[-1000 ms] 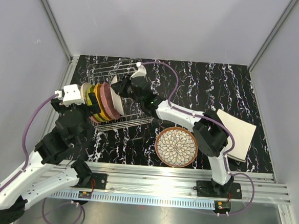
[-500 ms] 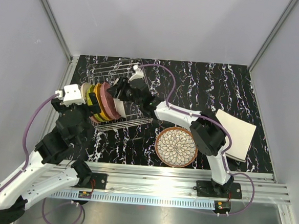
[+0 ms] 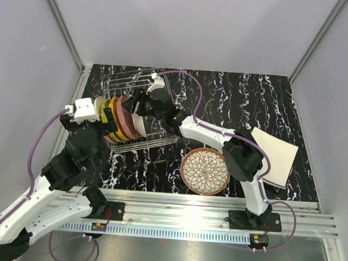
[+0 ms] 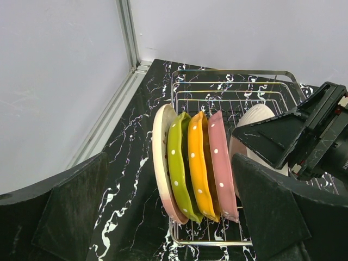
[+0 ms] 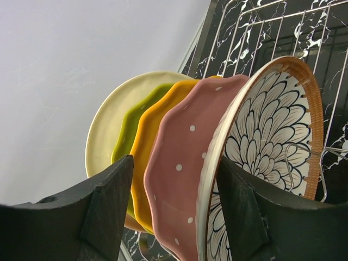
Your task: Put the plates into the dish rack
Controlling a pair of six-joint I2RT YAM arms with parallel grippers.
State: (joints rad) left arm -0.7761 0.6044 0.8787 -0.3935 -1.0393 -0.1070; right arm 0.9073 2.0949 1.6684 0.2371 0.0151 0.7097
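While my right hand hangs spread over the rims of five plates standing in the rack at the surface's far-left corner, another petal plate and cream ones lie unloaded.

The black, white-veined desk is carrying three things; a wire dish rack is sitting at its left rear; a petal-patterned plate is lying flat near the front middle; cream square plates are lying stacked by the right edge.
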